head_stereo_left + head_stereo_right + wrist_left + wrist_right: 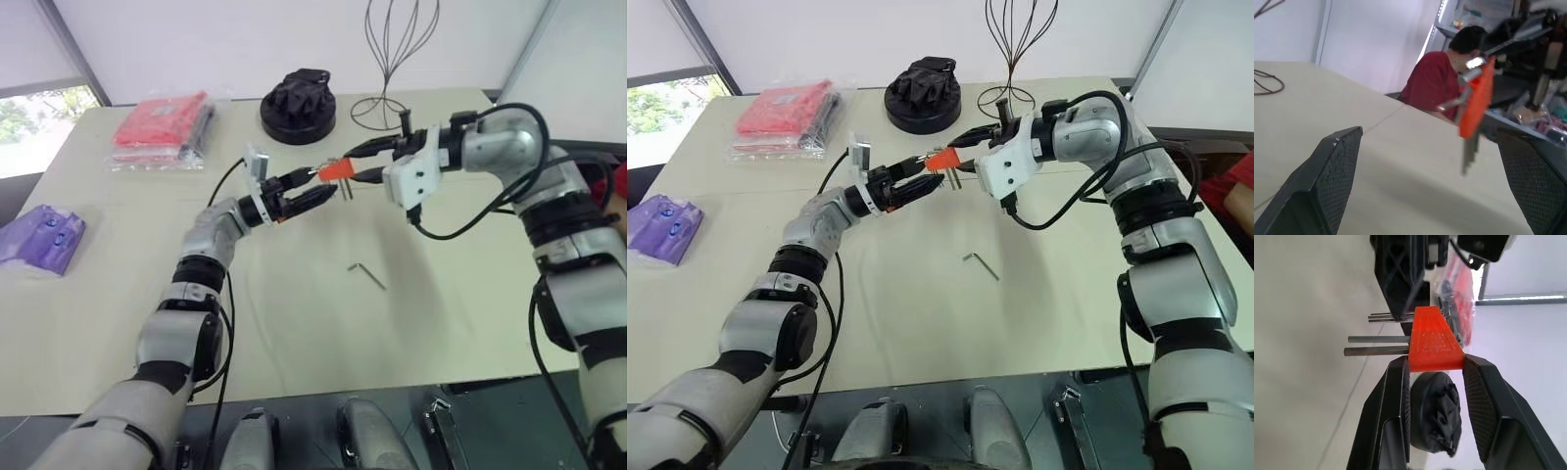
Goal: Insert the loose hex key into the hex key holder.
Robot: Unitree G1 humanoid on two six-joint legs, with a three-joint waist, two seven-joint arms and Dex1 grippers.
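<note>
Holder [1433, 340] is clamped at its broad end between the fingers of the right gripper [1436, 364] and held in the air above the table [294, 323], short keys sticking out sideways. Left gripper [315, 196] is spread wide and empty, tips just beside the holder, at about 8 o'clock from it in the head view. Loose key [367, 275] is seen lying flat on the table, well apart from both grippers, at roughly 5 o'clock from the holder.

Risks, as judged: with the left jaws so near the holder, the protruding keys could be knocked and the block twisted in the right grip. The loose key is thin and flat on the surface, so it could be skidded away or pinched crooked when picked. A slot may be missed if the holder is tilted.

Red packet [162, 127] noted at 10 o'clock; no writing or brand can be read anywhere.
</note>
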